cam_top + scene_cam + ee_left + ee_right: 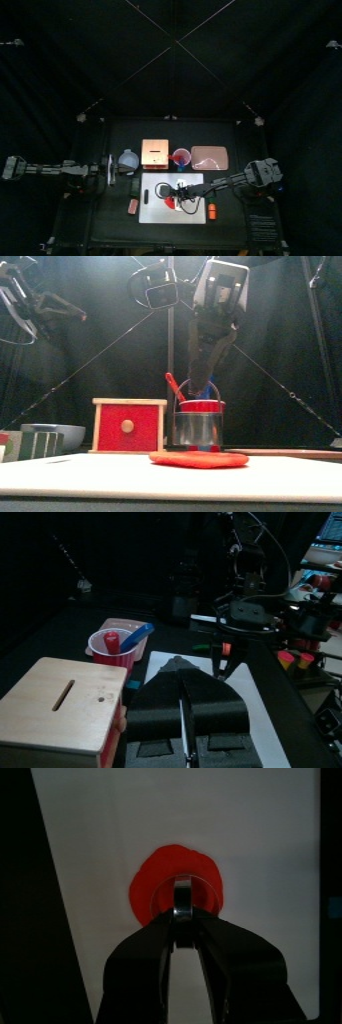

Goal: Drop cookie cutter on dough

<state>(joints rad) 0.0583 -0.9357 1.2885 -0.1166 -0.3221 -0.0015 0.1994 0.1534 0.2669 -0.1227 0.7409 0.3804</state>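
Note:
A flat red dough (177,883) lies on a white mat (254,848); it also shows in the front view (198,459) and the top view (175,203). My right gripper (185,914) is shut on a small round metal cookie cutter (183,894) and holds it right above the dough's middle. In the front view the right gripper (201,374) hangs well above the dough. My left gripper (182,677) is shut and empty, held up above the table's left (110,170), apart from the mat.
A wooden box with a slot (60,702) and a red cup (114,644) holding a blue tool stand behind the mat. A grey bowl (47,438) sits at the left and a pink slab (211,156) at the back right.

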